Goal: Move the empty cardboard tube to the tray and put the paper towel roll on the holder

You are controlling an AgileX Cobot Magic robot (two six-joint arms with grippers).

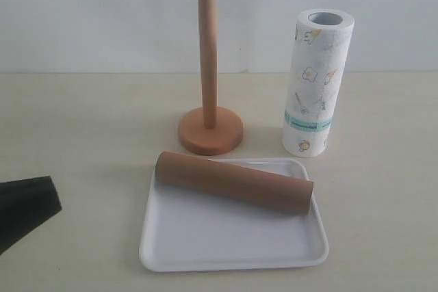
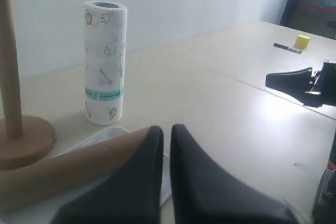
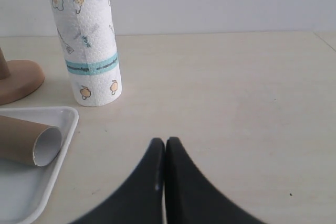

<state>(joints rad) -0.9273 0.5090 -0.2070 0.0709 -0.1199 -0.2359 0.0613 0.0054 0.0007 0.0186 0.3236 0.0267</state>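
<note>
The empty cardboard tube (image 1: 233, 182) lies on its side across the far half of the tray (image 1: 226, 247), slanting, with its ends at the rim. We see the tray at the middle of the bench (image 1: 82, 121), toward the near edge. Beyond it, toward the far edge, the holder (image 1: 207, 52) stands with its post bare, and the paper towel roll (image 1: 316, 80) stands upright beside it. The left claw (image 2: 167, 129) is empty with only a thin slit between its fingers, while the right claw (image 3: 165, 141) is closed on nothing. The bench is pale matte beige and the wall (image 1: 102, 11) is plain white. We cannot read the print on the roll's teal band.
</note>
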